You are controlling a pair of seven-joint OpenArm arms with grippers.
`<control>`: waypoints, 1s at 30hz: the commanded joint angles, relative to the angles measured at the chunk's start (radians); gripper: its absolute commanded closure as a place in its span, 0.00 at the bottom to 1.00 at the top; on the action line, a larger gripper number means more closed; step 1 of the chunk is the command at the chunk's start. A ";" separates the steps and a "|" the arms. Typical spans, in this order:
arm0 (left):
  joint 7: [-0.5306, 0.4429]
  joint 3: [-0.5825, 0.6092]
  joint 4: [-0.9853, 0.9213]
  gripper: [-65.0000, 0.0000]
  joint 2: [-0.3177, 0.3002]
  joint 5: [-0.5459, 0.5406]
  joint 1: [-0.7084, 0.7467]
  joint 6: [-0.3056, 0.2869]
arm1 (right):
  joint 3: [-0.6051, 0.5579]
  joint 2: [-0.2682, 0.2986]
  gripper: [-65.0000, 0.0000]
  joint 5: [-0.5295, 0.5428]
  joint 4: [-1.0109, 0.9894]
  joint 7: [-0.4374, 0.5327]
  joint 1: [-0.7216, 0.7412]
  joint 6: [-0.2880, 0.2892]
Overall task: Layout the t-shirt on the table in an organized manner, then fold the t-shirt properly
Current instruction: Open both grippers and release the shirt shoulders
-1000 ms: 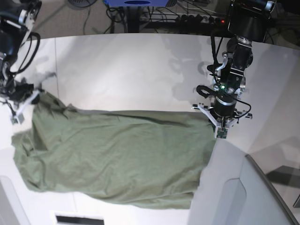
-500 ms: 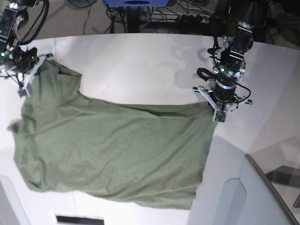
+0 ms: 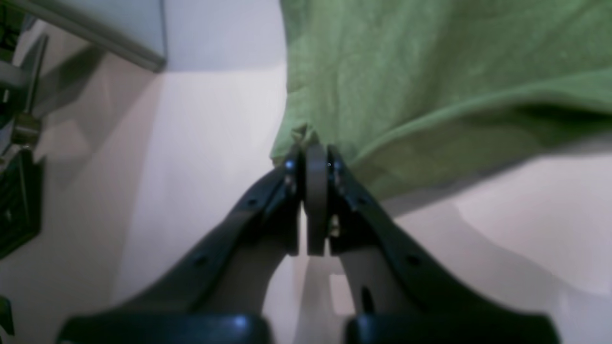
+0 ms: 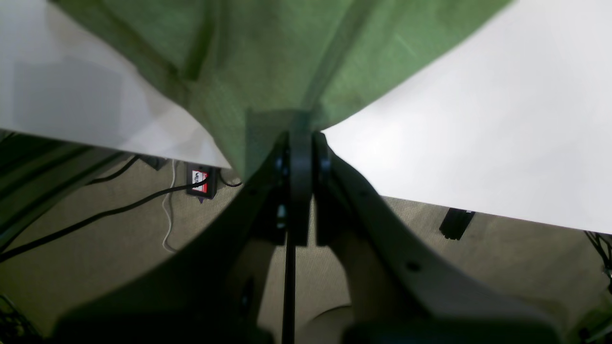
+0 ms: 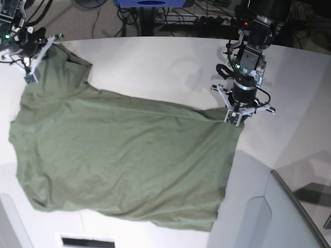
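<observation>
The olive-green t-shirt (image 5: 124,160) lies spread over the white table (image 5: 155,67), stretched from the far left corner toward the right. My left gripper (image 5: 234,120) is shut on the shirt's right upper corner; in the left wrist view its jaws (image 3: 313,157) pinch a small tuft of the green t-shirt (image 3: 430,62). My right gripper (image 5: 32,72) is shut on the shirt's far-left corner near the table's back edge. In the right wrist view the pinched t-shirt (image 4: 267,62) fans out from the closed gripper (image 4: 300,134) above the table (image 4: 454,134).
A grey angled panel (image 5: 258,217) rises at the front right, beside the shirt's lower right edge. Cables and a power strip (image 5: 217,20) lie on the floor behind the table. A dark slot (image 5: 88,241) sits at the front edge.
Both grippers have pulled the shirt toward the back of the table. The right gripper moved up to the far left corner, and the cloth is drawn out flatter and wider.
</observation>
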 commanded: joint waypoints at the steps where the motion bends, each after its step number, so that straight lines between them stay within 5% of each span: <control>1: -0.017 -0.003 0.017 1.00 -0.010 0.008 0.003 0.011 | 0.006 0.013 1.00 0.006 0.020 0.002 -0.007 0.002; 17: -0.011 -0.003 0.017 1.00 -0.012 0.006 0.027 0.011 | 0.031 0.011 1.00 0.005 0.020 -0.004 -0.014 0.005; 22: -0.009 -0.005 0.059 0.75 -0.013 0.006 0.078 0.011 | 0.031 0.013 1.00 0.003 0.020 -0.007 -0.014 0.005; 30: -0.009 -0.149 0.233 0.71 -0.012 -0.001 0.162 0.011 | 0.031 0.013 1.00 0.003 0.020 -0.007 -0.014 0.005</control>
